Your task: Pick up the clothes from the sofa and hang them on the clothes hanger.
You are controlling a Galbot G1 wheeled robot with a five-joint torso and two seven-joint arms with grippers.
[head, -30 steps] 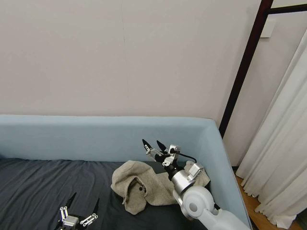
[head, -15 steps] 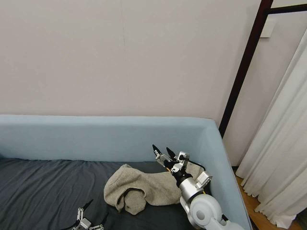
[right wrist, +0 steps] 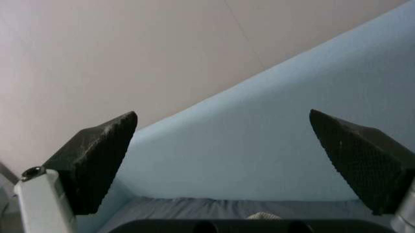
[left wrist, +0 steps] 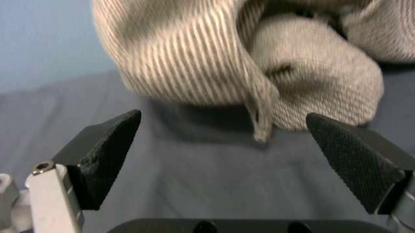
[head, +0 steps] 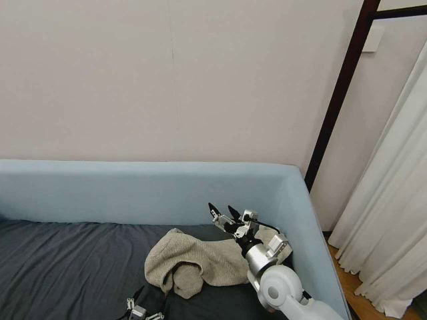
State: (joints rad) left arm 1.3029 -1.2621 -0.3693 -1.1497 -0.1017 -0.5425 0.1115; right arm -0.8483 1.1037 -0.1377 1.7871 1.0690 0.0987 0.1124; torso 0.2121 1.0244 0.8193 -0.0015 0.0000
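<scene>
Left gripper (left wrist: 222, 119) spread wide, empty, low over the sofa (head: 133, 190) seat, just short of the beige knit garment (head: 207, 260). Right gripper (head: 221, 211) open, empty, above its far edge. Risk: a shallow pinch catches one loose fold; garment slips on lift.

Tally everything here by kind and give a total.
Beige ribbed knit garment: 1
Light blue sofa with dark grey seat: 1
Grippers, left gripper and right gripper: 2
Dark metal clothes rack: 1
White curtain: 1
Total: 6
</scene>
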